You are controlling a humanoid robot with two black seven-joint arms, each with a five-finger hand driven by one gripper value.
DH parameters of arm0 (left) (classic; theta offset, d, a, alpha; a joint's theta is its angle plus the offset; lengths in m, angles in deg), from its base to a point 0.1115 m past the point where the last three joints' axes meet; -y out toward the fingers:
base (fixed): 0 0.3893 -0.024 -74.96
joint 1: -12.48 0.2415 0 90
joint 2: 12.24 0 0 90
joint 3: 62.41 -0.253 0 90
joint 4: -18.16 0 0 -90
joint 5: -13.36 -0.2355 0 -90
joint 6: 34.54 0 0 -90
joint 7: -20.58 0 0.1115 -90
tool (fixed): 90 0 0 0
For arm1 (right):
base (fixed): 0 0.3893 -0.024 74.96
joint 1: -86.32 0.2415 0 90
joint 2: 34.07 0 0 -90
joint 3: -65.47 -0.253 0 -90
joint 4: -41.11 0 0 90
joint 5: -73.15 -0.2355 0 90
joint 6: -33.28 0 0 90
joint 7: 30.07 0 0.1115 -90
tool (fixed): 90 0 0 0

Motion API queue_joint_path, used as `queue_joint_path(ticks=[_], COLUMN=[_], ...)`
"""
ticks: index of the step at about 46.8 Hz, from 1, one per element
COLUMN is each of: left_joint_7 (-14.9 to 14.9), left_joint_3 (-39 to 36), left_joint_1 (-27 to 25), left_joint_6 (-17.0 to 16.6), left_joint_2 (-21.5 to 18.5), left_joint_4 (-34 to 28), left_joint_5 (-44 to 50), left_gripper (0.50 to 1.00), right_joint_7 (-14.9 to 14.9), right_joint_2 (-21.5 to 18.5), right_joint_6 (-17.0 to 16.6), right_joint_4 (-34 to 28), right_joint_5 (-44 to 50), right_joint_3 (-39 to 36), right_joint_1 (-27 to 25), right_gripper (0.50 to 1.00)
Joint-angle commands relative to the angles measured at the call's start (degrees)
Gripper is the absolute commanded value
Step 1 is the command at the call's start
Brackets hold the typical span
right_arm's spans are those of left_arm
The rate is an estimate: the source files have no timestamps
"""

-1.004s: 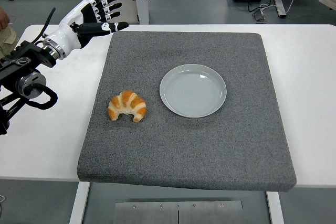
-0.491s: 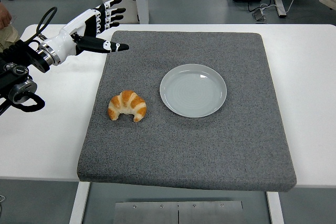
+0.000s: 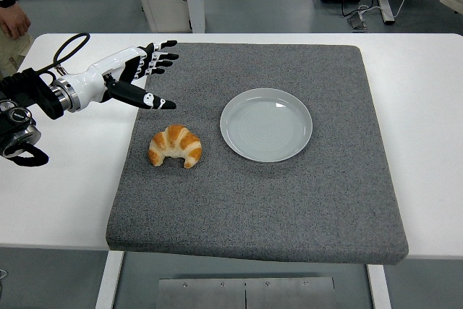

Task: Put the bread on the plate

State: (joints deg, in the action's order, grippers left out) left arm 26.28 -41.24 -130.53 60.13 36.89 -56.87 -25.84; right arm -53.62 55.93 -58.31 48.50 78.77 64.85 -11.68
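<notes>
A golden croissant (image 3: 175,146) lies on the grey mat (image 3: 260,193), left of an empty pale plate (image 3: 266,124). My left hand (image 3: 152,77) hovers up and to the left of the croissant, over the mat's left edge, with its fingers spread and its thumb pointing right, holding nothing. A gap separates the hand from the bread. The right arm does not show.
The mat covers most of the white table (image 3: 427,106). A person's hand (image 3: 13,19) shows at the top left corner. Cables and furniture legs stand on the floor beyond the table's far edge.
My left hand has come down and forward from the table's far left corner toward the croissant, staying open. The croissant and plate have not moved.
</notes>
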Motion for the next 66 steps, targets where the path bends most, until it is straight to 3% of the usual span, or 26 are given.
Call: queue_joint_path(ticks=[1, 10, 21, 29, 66], left_joint_7=[0.02, 0.02, 0.54, 0.54, 1.77], left_joint_3=[0.01, -0.08, -1.22, -2.36, -4.12], left_joint_1=[0.01, 0.44, 2.73, 3.7, 6.25], left_joint_6=[-0.19, -1.16, -1.42, -4.05, -5.2], left_joint_2=[0.0, 0.27, 2.29, 3.52, 3.7], left_joint_4=[-0.11, -0.2, -0.11, 0.06, 0.06], left_joint_5=[-1.13, -11.15, -16.96, -23.2, -25.93], left_gripper=[0.961, 0.96, 0.942, 0.942, 0.948], right_joint_7=[0.0, 0.0, 0.0, 0.0, 0.0], right_joint_2=[0.0, 0.0, 0.0, 0.0, 0.0], right_joint_6=[0.0, 0.0, 0.0, 0.0, 0.0], right_joint_4=[-0.01, -0.01, -0.01, -0.01, -0.01], right_joint_5=[0.0, 0.0, 0.0, 0.0, 0.0], right_joint_3=[0.0, 0.0, 0.0, 0.0, 0.0], right_joint_1=[0.0, 0.0, 0.0, 0.0, 0.0], right_gripper=[1.0, 1.0, 1.0, 1.0, 1.0])
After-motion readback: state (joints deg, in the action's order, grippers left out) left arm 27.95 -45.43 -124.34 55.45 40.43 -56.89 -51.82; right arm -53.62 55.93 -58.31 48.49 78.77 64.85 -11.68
